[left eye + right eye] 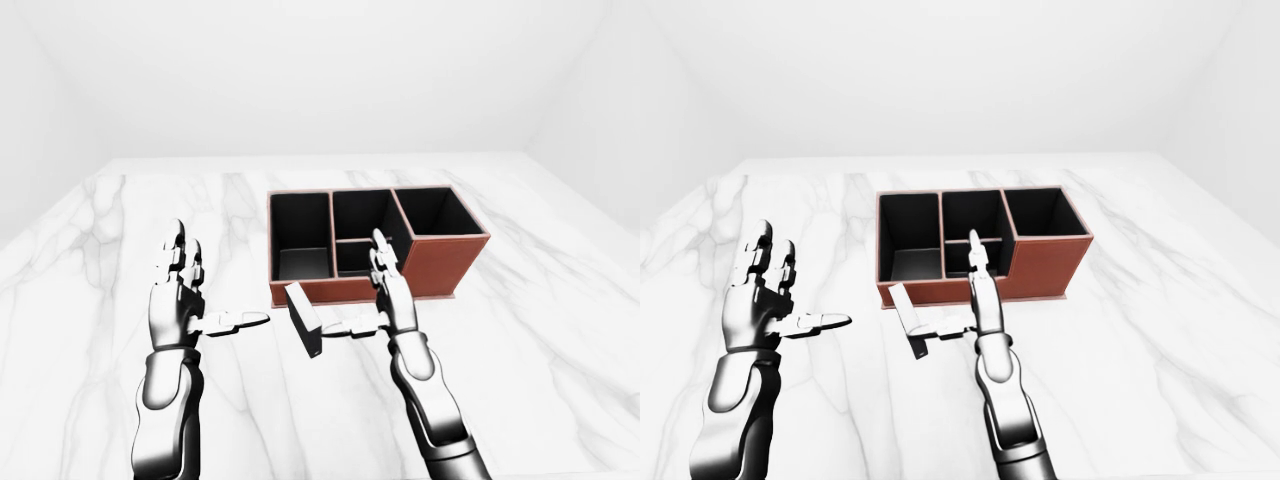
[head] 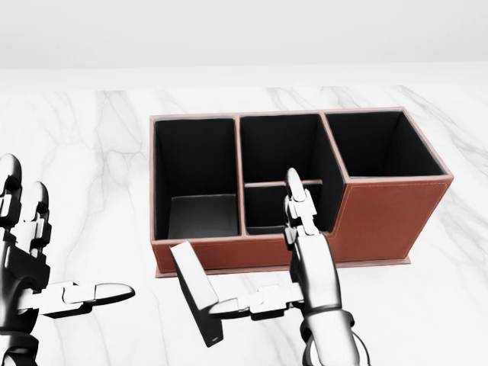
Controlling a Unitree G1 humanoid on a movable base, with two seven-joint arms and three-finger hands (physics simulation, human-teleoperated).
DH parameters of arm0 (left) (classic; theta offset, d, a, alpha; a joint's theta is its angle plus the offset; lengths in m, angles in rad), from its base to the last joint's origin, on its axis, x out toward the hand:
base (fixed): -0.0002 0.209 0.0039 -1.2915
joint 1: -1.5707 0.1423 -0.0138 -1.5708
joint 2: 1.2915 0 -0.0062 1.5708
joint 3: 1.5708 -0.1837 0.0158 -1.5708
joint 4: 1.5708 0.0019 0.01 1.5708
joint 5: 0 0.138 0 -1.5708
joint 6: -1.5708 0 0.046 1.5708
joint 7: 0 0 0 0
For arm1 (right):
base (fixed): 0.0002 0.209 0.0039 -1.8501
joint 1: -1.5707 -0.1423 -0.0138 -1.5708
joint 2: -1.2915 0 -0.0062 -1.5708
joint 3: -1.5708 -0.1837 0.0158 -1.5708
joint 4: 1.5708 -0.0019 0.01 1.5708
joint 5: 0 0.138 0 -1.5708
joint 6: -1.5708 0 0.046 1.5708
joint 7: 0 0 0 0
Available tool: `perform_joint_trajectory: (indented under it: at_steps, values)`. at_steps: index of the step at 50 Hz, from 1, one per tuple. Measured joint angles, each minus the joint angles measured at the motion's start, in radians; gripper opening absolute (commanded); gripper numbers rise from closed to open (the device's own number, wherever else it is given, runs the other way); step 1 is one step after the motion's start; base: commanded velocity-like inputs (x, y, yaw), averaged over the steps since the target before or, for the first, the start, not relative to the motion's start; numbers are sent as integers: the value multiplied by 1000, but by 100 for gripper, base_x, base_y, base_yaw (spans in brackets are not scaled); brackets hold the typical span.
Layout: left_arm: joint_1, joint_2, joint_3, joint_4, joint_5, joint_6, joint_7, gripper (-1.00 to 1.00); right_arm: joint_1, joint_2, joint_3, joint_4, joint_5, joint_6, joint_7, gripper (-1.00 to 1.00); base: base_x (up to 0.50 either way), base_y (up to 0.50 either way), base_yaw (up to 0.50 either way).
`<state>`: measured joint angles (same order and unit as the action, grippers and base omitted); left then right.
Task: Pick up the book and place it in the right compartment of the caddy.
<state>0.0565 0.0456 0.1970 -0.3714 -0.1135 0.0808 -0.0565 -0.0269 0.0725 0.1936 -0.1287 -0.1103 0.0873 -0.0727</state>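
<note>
The book (image 2: 197, 300) is a small white slab with a black lower end, tilted, just below the caddy's lower left corner in the head view. The caddy (image 2: 385, 221) is a red-brown box with black compartments; its right compartment (image 2: 381, 145) holds nothing. My right hand (image 2: 293, 252) is open, fingers pointing up in front of the caddy's near wall, and its thumb (image 2: 248, 303) reaches left above the book, not touching it. I cannot tell whether the book rests on the table. My left hand (image 1: 200, 295) is open and empty, left of the book and apart from it.
Everything stands on a white marble table (image 1: 530, 340). The caddy also has a tall left compartment (image 2: 194, 168) and two small middle ones (image 2: 278, 152). Plain white walls lie beyond the table's far edge.
</note>
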Motion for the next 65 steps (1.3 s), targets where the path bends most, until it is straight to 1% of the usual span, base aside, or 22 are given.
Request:
perform_joint_trajectory:
  at_steps: [16,30,48,57,65]
  values:
    - [0,-1,-3,7,2,-5,-1,100,-1,5,4,52,5,0,8,100,0,0,0]
    - [1,-1,-3,-3,3,3,1,100,15,7,20,76,1,0,14,100,0,0,0]
    - [2,-2,-5,5,4,-7,-1,100,21,10,26,129,10,0,26,100,0,0,0]
    - [1,-2,-6,5,4,-7,-1,100,14,13,25,160,9,0,29,100,0,0,0]
    - [0,-2,-7,13,4,-11,-1,100,5,16,25,187,3,0,33,100,0,0,0]
